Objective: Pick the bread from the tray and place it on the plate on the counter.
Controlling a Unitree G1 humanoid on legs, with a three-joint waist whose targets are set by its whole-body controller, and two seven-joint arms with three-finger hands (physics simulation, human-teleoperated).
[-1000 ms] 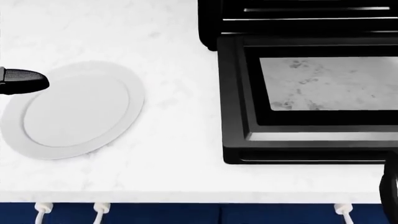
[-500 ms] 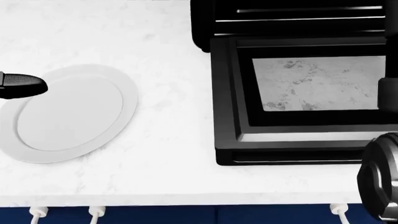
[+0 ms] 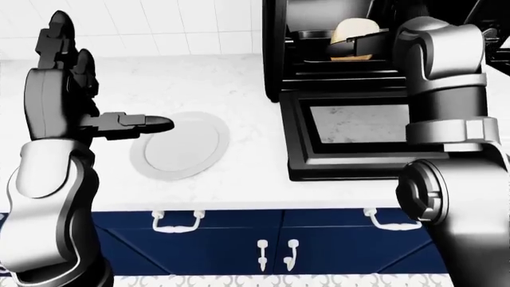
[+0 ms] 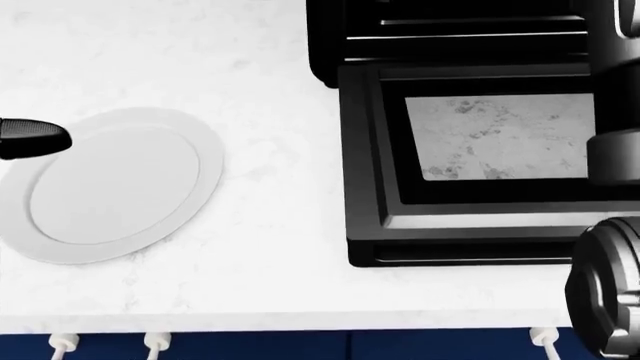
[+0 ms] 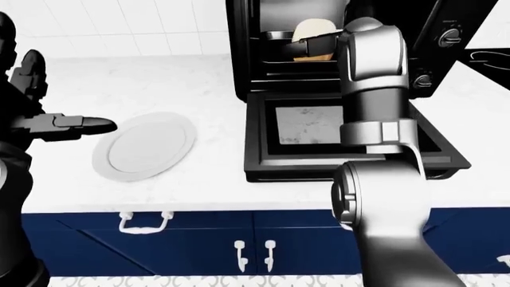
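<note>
The bread (image 5: pixel 312 30), a pale loaf, lies on a dark tray (image 5: pixel 277 36) on the upper rack of the open black toaster oven (image 3: pixel 275 54). My right arm reaches up into the oven, and my right hand (image 5: pixel 335 40) is at the bread; the wrist hides its fingers, so I cannot tell its grip. The white plate (image 4: pixel 120 184) sits on the counter left of the oven. My left hand (image 3: pixel 107 72) is raised and open above the plate's left side, its thumb (image 4: pixel 35 139) over the rim.
The oven's glass door (image 4: pixel 490 139) lies folded down flat on the white marble counter (image 4: pixel 270 247), to the right of the plate. Blue cabinet drawers with white handles (image 3: pixel 175 224) run below the counter edge. A tiled wall stands behind.
My right arm has risen along the head view's right side, reaching over the oven door. The camera shifted slightly. The left hand stays about where it was.
</note>
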